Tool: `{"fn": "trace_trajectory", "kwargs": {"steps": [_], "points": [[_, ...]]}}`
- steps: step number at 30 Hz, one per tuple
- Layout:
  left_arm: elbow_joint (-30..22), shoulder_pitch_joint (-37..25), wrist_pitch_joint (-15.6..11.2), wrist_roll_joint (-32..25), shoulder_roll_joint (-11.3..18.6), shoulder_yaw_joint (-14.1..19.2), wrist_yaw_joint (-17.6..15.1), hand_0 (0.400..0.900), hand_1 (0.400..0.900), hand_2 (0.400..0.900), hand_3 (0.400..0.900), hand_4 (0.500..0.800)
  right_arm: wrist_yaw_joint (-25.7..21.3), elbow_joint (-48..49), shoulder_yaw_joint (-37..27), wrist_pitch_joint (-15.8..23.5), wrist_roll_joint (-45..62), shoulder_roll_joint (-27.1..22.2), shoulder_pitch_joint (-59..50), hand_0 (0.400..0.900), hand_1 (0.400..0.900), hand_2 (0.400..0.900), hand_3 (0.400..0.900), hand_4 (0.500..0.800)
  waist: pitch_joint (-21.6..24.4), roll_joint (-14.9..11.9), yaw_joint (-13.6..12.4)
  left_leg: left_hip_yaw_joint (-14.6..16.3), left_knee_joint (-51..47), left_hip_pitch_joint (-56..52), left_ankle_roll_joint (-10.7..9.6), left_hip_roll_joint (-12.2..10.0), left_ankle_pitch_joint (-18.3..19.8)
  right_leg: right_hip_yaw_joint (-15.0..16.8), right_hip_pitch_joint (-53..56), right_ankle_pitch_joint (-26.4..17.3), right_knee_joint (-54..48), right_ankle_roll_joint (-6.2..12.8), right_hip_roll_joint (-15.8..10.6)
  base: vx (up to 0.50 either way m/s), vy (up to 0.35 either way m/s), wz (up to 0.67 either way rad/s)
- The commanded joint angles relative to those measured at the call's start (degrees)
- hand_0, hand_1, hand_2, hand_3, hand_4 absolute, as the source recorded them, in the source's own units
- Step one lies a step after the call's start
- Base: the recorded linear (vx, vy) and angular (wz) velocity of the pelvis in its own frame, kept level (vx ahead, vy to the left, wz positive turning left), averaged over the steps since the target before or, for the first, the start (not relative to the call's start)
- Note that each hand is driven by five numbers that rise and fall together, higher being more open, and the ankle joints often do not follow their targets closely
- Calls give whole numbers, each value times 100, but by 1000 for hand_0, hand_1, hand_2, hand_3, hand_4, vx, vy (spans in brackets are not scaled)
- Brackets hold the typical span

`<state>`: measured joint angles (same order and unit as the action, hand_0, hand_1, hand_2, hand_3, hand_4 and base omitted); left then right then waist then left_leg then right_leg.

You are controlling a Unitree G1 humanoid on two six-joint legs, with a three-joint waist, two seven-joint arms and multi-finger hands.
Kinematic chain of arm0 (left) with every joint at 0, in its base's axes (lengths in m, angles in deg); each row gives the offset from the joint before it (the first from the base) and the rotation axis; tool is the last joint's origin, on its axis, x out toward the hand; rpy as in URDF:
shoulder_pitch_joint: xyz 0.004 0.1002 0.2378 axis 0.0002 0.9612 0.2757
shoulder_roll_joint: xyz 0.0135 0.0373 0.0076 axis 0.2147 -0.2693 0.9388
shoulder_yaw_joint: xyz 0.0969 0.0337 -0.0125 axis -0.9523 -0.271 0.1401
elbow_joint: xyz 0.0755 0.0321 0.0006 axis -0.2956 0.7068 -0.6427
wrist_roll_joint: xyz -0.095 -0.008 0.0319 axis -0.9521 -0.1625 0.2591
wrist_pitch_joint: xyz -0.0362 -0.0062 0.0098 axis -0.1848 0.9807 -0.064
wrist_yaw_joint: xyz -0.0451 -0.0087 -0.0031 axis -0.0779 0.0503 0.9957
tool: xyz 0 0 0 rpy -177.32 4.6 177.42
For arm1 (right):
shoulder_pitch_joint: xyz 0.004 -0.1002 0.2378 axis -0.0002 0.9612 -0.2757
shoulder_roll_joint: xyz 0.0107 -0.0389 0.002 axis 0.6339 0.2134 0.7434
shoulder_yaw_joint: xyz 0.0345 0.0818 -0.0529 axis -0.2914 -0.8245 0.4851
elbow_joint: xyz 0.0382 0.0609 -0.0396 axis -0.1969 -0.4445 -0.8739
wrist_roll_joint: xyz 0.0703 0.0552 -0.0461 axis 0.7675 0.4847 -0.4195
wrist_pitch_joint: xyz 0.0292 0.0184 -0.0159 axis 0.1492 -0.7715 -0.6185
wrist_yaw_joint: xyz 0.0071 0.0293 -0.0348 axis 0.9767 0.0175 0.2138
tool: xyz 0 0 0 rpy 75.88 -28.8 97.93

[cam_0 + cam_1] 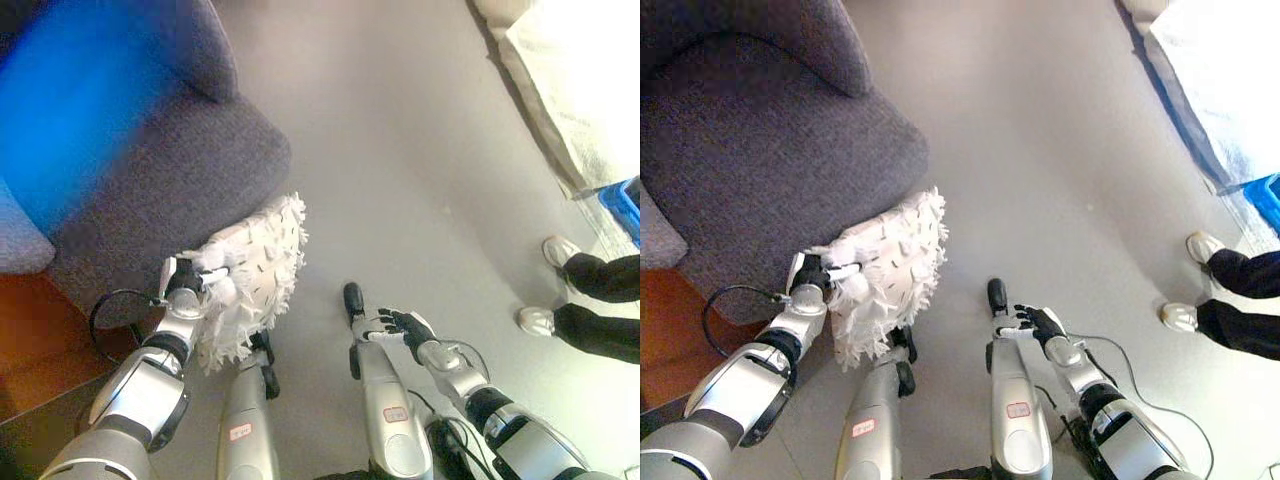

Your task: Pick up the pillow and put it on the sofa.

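A white, shaggy pillow hangs just off the front edge of the dark grey sofa, above the floor. My left hand is curled into the pillow's left side and holds it up. My right hand hovers low at the centre right over the floor, fingers relaxed, holding nothing. In the right eye view the pillow and left hand show the same grasp beside the sofa seat.
A person's legs in dark trousers and white shoes stand at the right. Pale cloth and a blue bin lie at the far right. A brown wooden surface shows beside the sofa.
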<state>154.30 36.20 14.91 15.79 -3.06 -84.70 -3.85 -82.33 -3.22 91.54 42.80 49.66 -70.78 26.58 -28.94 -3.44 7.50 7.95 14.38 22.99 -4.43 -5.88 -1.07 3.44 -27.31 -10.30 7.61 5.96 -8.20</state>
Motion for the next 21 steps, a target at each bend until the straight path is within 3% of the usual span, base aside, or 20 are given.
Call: {"fn": "trace_trajectory", "kwargs": {"steps": [1, 8, 14, 21], "points": [[-314, 91, -588, 280, 325, 374, -130, 400, 400, 400, 400, 500, 95, -65, -146, 106, -51, -206, 349, 900, 900, 900, 900, 800, -5, 225, -178, -352, -33, -144, 119, 126, -131, -531, 516, 552, 307, -170, -30, 40, 15, 10], [-767, 711, -700, 636, 370, 382, -197, 400, 400, 400, 400, 500, 340, -661, -369, 89, -161, -178, 741, 900, 900, 900, 900, 800, 675, 370, -297, -381, -763, -973, 105, 158, -263, -736, 1368, 557, -218, -147, -48, 72, 34, 9], [-1454, 1094, -478, 891, 517, 401, -125, 400, 400, 400, 400, 500, 502, -876, -619, -49, -401, -260, 1184, 900, 900, 900, 900, 800, 1179, 470, -365, -326, -999, -1532, 128, 203, -171, -826, 1950, 559, -567, -121, -39, 108, 51, 6], [-2139, 1257, 33, 1330, 779, 406, 53, 400, 400, 400, 400, 500, 647, -1029, -809, -213, -657, -278, 1406, 900, 900, 900, 900, 800, 1607, 563, -440, -339, -1140, -1914, 150, 219, -114, -895, 2291, 609, -633, -84, -65, 95, 14, 7]]}}
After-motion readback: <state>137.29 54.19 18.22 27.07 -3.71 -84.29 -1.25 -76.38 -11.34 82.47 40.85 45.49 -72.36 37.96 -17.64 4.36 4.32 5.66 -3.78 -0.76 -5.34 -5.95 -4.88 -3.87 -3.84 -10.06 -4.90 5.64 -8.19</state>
